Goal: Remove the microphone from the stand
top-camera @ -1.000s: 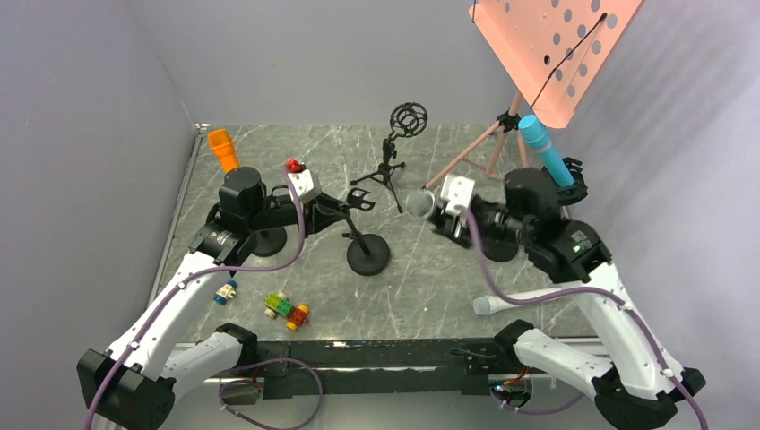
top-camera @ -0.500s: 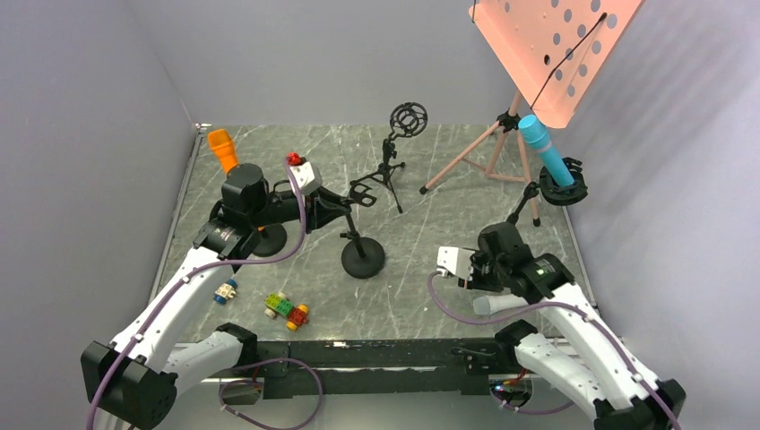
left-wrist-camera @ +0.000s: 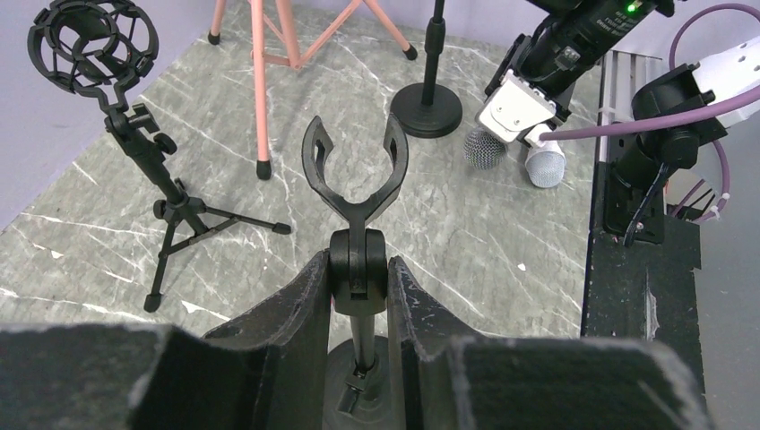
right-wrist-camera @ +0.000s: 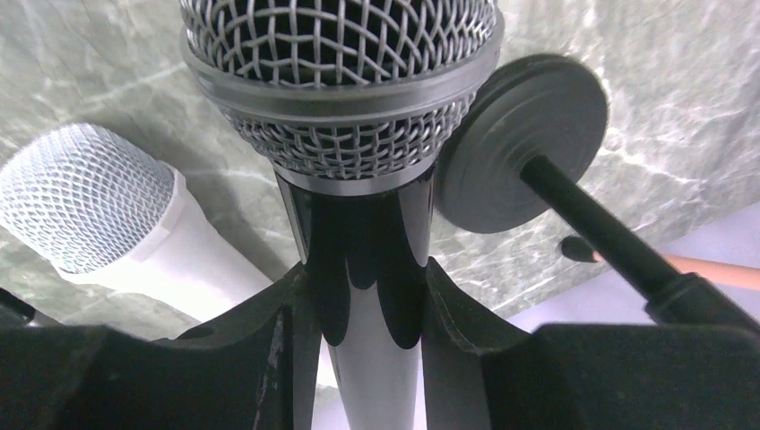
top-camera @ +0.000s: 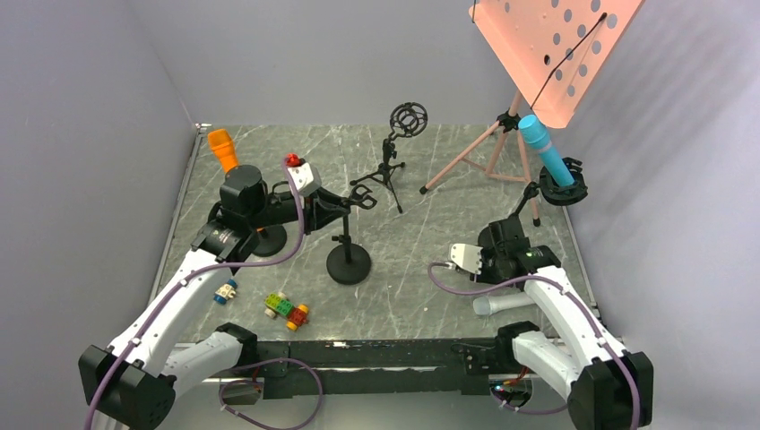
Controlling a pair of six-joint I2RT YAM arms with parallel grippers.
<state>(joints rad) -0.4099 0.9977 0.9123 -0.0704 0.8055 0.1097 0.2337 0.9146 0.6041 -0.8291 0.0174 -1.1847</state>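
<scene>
The black stand (top-camera: 349,265) has a round base and an empty U-shaped clip (top-camera: 363,195). My left gripper (top-camera: 345,206) is shut on the stand's swivel joint just under the clip; in the left wrist view the gripper (left-wrist-camera: 358,269) clamps that joint below the clip (left-wrist-camera: 356,170). My right gripper (top-camera: 479,267) is shut on the microphone and holds it low over the near right of the table, away from the stand. In the right wrist view the gripper (right-wrist-camera: 366,278) squeezes the dark shiny handle below the silver mesh head (right-wrist-camera: 341,72). The head also shows in the left wrist view (left-wrist-camera: 485,148).
A white microphone (top-camera: 506,303) lies beside my right gripper. A blue microphone (top-camera: 545,152) on a stand and a pink music stand (top-camera: 551,49) are at the back right. A shock-mount tripod (top-camera: 408,121) is at the back centre, an orange microphone (top-camera: 221,148) at the left, toy bricks (top-camera: 287,309) near the front.
My right gripper carried the microphone away from the stand's clip, toward the near right, and lowered it. My left gripper shifted the empty stand a little leftward.
</scene>
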